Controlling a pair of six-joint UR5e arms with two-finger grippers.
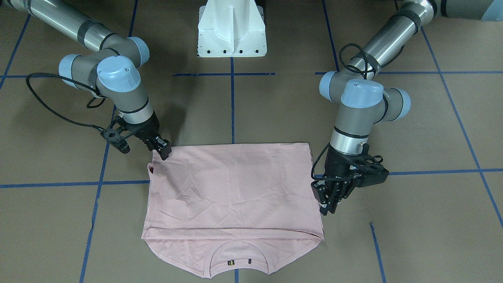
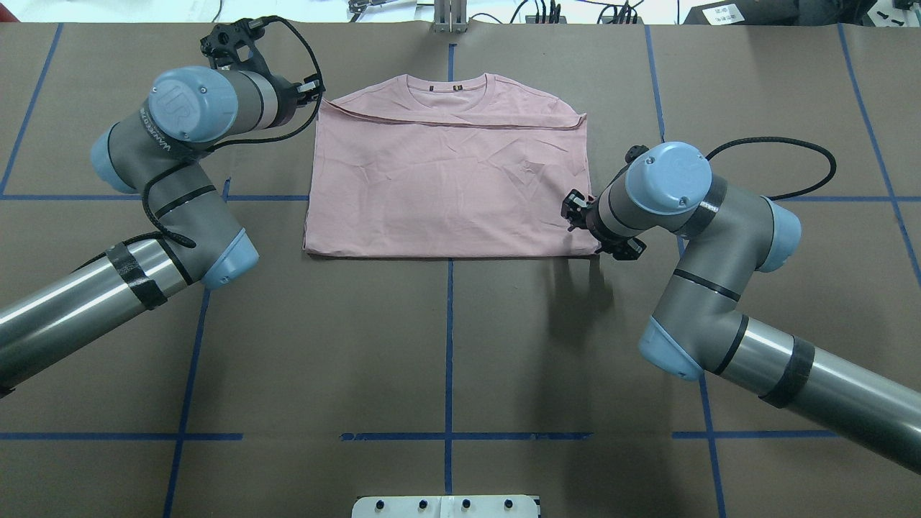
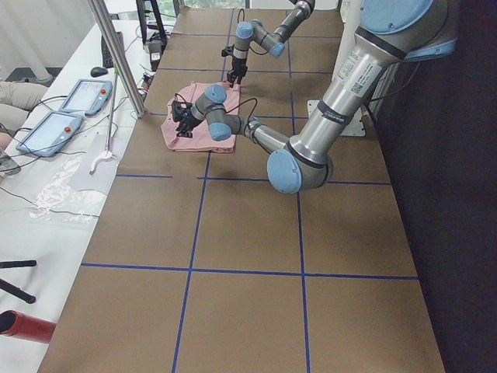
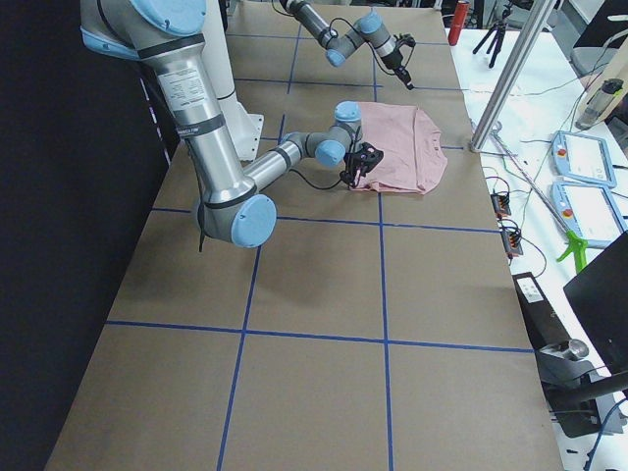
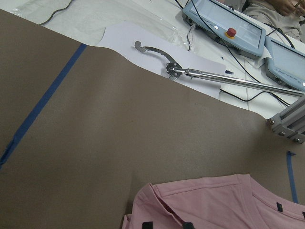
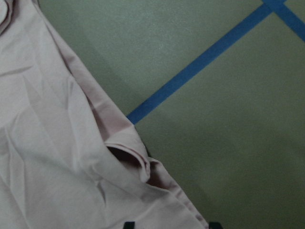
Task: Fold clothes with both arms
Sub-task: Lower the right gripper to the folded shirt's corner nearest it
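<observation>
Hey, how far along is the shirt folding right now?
Done: the T-shirt lies flat as a rectangle, no sleeves sticking out, its lower half folded up to just below the collar. In hand: the right end effector is at one corner, the left end effector beside the opposite edge; neither lifts cloth. Left: probably one more fold.

A brown table [image 2: 324,345] crossed by blue tape lines [image 2: 448,345] carries a folded pink T-shirt [image 2: 446,180] and a white base [image 1: 232,31].

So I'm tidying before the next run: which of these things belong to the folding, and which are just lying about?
In the job: pink T-shirt, left gripper, right gripper.
Lying about: two teach pendants, metal grabber tool.
</observation>
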